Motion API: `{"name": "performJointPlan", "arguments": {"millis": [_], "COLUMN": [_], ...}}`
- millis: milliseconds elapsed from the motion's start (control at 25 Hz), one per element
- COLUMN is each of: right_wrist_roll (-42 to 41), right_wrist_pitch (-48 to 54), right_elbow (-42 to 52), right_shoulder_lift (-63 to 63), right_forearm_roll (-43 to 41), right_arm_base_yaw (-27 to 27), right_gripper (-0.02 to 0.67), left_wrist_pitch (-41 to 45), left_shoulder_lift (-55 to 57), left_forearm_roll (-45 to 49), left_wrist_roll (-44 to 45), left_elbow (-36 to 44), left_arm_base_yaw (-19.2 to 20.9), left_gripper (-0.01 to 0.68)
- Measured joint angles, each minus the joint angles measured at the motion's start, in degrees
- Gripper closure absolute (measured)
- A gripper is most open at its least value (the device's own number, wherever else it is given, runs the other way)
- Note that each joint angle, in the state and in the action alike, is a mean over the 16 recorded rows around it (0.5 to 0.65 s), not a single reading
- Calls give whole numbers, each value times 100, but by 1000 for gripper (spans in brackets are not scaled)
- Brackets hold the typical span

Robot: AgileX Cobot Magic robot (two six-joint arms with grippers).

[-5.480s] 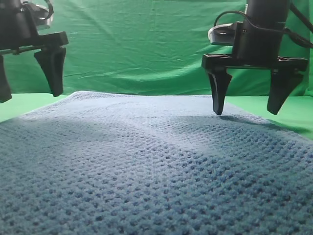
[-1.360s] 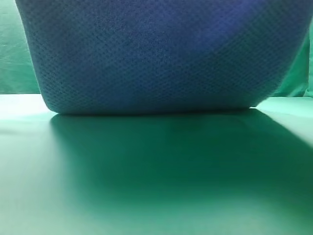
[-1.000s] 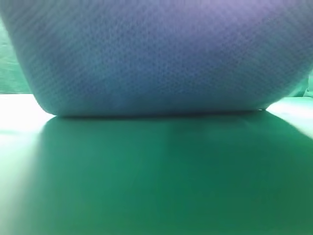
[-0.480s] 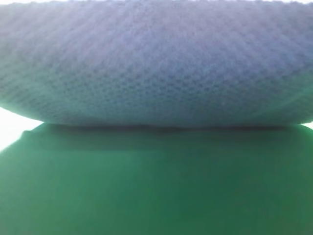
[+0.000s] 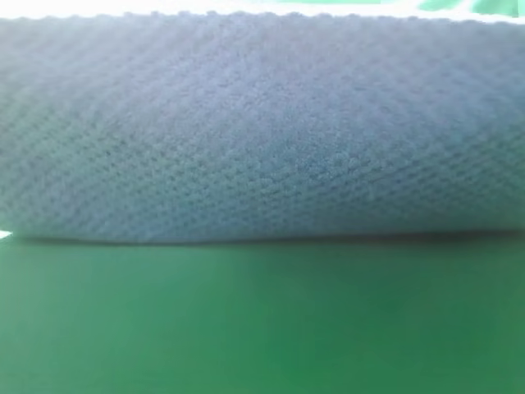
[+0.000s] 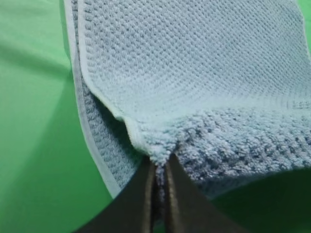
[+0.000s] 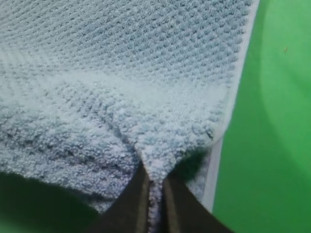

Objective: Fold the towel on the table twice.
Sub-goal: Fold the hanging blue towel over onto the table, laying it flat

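Left claw (image 6: 159, 171): closed on a corner of the waffle-weave towel (image 6: 194, 82), fabric pinched between two dark fingers (image 6: 141, 194) that converge to a narrow slit. Hemmed edge of the upper layer visible running down the left side toward the pinch point, with a second hemmed layer lying directly beneath and slightly offset outward. Green tabletop (image 6: 34, 145) visible to the left of the cloth.

Right claw (image 7: 154, 177): closed on the opposite towel (image 7: 126, 68) corner, fingers (image 7: 136, 204) likewise pressed together around a bunched point of fabric. Hemmed border visible along the right side, a lower layer showing beneath it, tabletop (image 7: 272, 136) beyond.

Exterior high view: towel (image 5: 262, 131) fills the upper part of the frame as a broad blue-grey band, very close and blurred, lower edge meeting the tabletop (image 5: 262, 328) along a dark shadow line. Neither claw visible in this view. Thin pale hem along the top edge.
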Motion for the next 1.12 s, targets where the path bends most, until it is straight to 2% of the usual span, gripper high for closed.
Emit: {"name": "performJointPlan", "arguments": {"millis": [640, 1120], "right_wrist_roll": [-154, 185], "right_wrist_pitch": [-769, -1358], "right_elbow": [-2226, -3202], "right_shoulder_lift": [2769, 4152], "right_forearm_roll": [-745, -1320], "right_arm_base_yaw": [-17, -55], "right_gripper": [649, 649], "left_wrist_pitch": [-1087, -1834], "left_shoulder_lift": [2718, 3852], "left_forearm_roll": [376, 436], "left_wrist_roll": [39, 54], "left_elbow": [-1837, -2479], "left_arm_base_yaw": [23, 32], "left_gripper": [673, 673]}}
